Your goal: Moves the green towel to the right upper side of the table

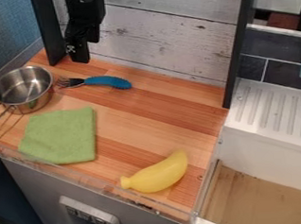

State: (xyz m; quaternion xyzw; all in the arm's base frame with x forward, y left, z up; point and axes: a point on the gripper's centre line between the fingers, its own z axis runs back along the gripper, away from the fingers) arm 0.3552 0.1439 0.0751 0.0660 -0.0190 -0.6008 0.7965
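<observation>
Step in hand, as I judge it: acquire the green towel [61, 137]. It lies flat on the left front part of the wooden table [156, 120], just below the metal pot [23, 90]. The gripper [79, 59] hangs near the rear wall [168, 39], above the blue-handled fork [104, 82]. I cannot tell from my station whether it is set wide or narrow.

1. Align over the towel's middle, passing clear of the fork and the pot's rim.
2. Confirm a wide setting before descent; a flat cloth needs slack gathered between the two sides.
3. Descend vertically until light contact, then close to pinch a fold. Do not press hard (wood does not yield, and my wrist would take the load).
4. Raise until the trailing corners clear the surface. Caution: a shallow pinch may slip, and a low carry could drag cloth across the fork.
5. Traverse to the right upper side, near the black post [238, 47], keeping behind the banana [157, 174]. Lower before release, so that the towel settles flat.
</observation>
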